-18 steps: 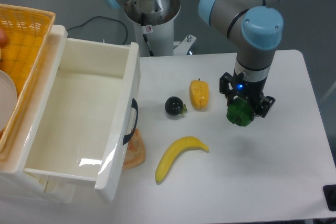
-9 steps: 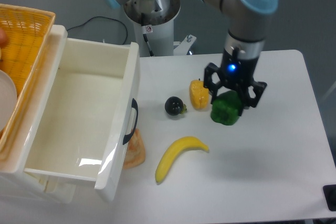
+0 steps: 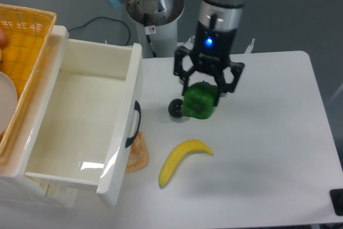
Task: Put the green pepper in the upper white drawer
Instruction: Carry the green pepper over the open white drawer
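Observation:
My gripper [image 3: 202,94] is shut on the green pepper [image 3: 200,101] and holds it in the air above the middle of the table. The pepper is glossy, dark green and lobed. It hangs over the spot where the yellow pepper lay, which is hidden behind it now. The upper white drawer [image 3: 124,112] stands pulled open at the left, with deep white walls and a black handle [image 3: 133,125] on its front. Its inside shows nothing in it. The gripper is to the right of the drawer's front wall, apart from it.
A small black round fruit [image 3: 174,108] peeks out just left of the held pepper. A banana [image 3: 181,157] lies in front of it. An orange piece [image 3: 138,153] lies beside the drawer front. A yellow woven basket [image 3: 21,46] sits at the far left.
The gripper has carried the green pepper up and to the left, from the right part of the table to above the yellow pepper, closer to the drawer.

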